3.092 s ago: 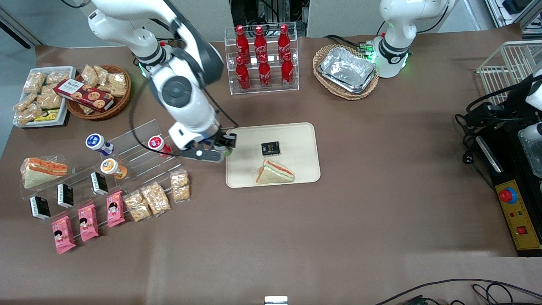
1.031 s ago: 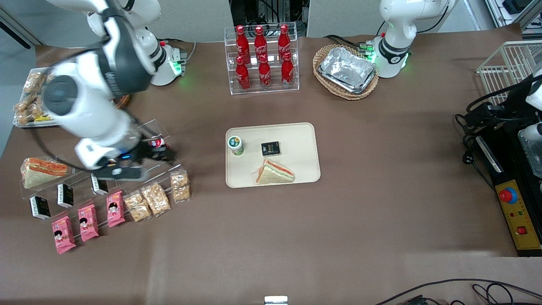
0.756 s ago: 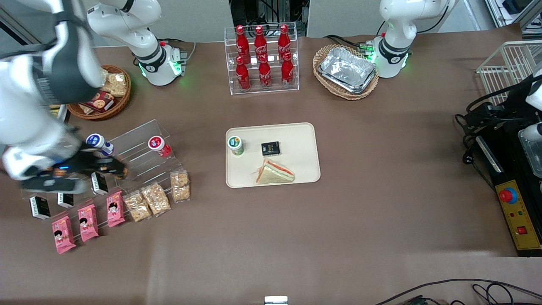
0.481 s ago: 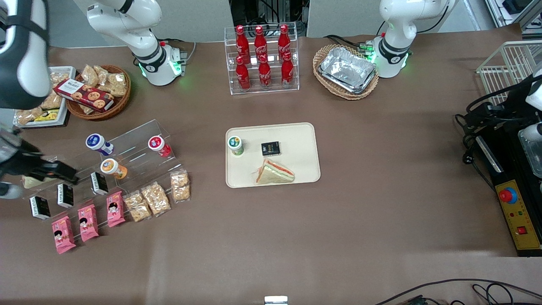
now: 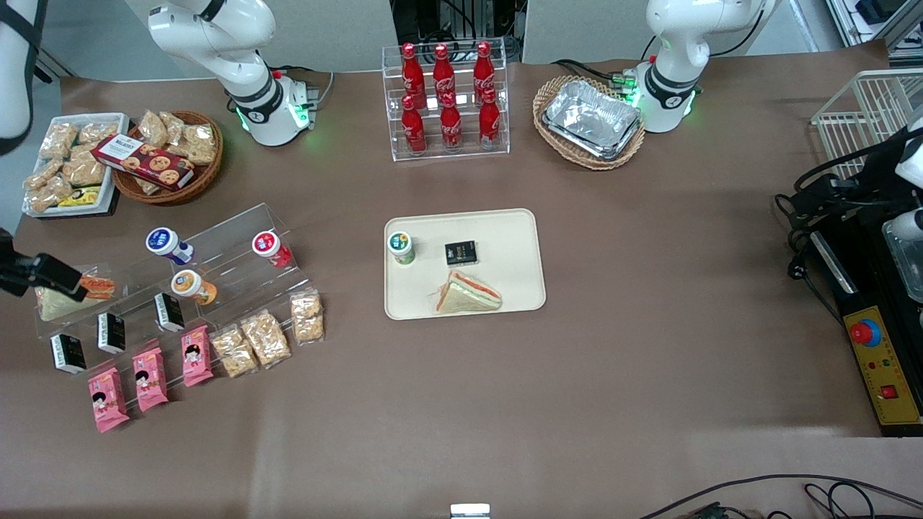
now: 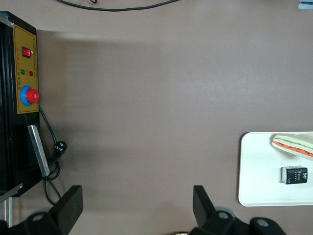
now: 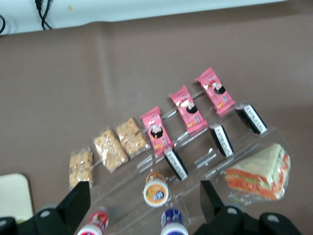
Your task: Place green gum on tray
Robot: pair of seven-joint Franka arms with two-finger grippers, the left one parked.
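Note:
The green gum point(image 5: 401, 247) stands upright on the cream tray point(image 5: 505, 292), near the tray edge that faces the working arm's end of the table. A black box point(image 5: 461, 252) and a wrapped sandwich point(image 5: 467, 293) also lie on the tray. My gripper point(image 5: 45, 275) is open and empty. It hangs far from the tray at the working arm's end of the table, above the clear acrylic rack point(image 5: 231, 238). In the right wrist view the gripper point(image 7: 143, 194) has its fingers point(image 7: 74, 205) wide apart above the rack's bottles. The gum is barely in view there; a tray corner point(image 7: 12, 193) shows too.
The rack holds a blue-lidded bottle point(image 5: 166, 243), a red bottle point(image 5: 270, 247), an orange bottle point(image 5: 191, 285), a sandwich point(image 5: 61, 299), black boxes and pink snack packs point(image 5: 148, 375). A cola bottle rack point(image 5: 445, 101), a basket of foil trays point(image 5: 590, 119) and a snack basket point(image 5: 169, 155) stand farther back.
The gripper held the gum at the tray edge, let it go standing on the tray, then swung away over the rack to the working arm's end of the table.

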